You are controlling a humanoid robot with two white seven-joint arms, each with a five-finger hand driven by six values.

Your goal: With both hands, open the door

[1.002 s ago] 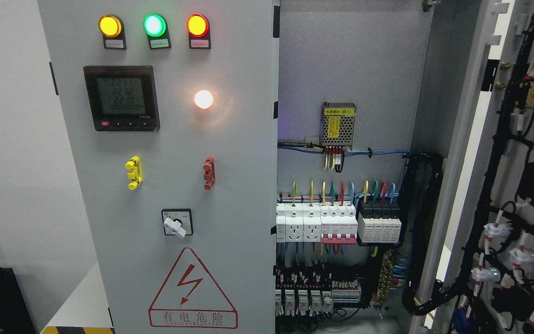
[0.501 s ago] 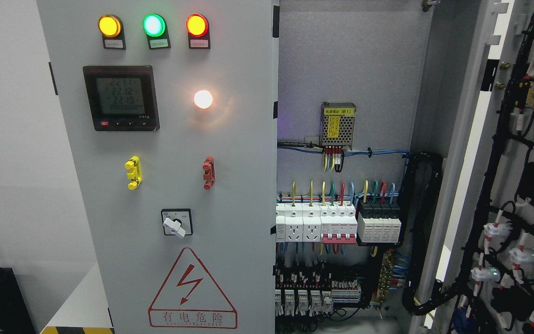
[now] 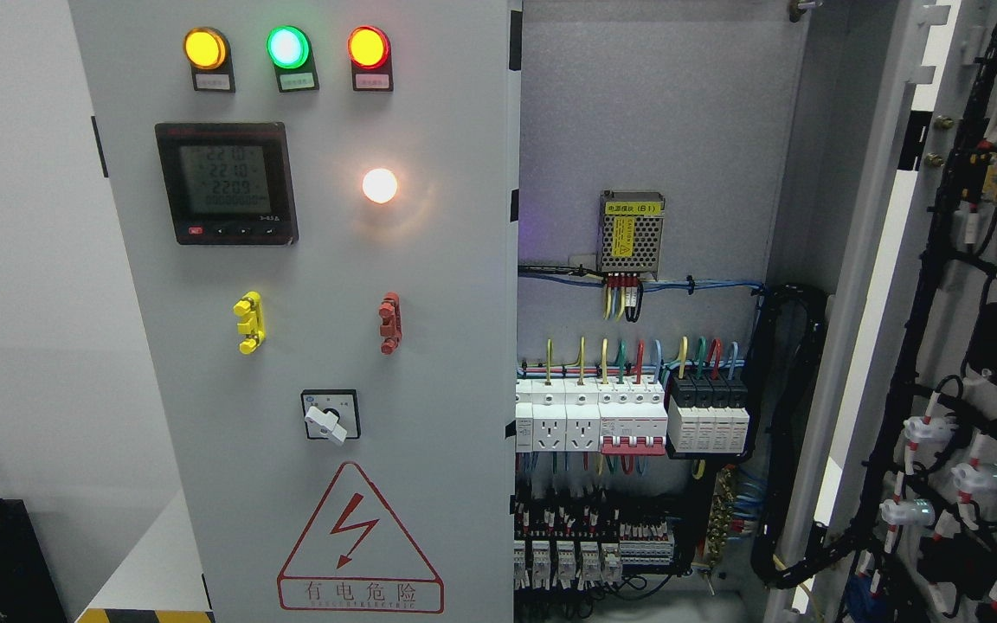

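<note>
the right door [image 3: 966, 346] is swung fully open, the left door [image 3: 325, 346] stays shut; no robot hand is seen, so finger state cannot be told.

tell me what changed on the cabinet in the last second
Almost nothing: only the meter digits ticked to new readings. The left door remains shut, the right door remains swung open, the lamps are lit as before, and no robot hand is in view.
</note>
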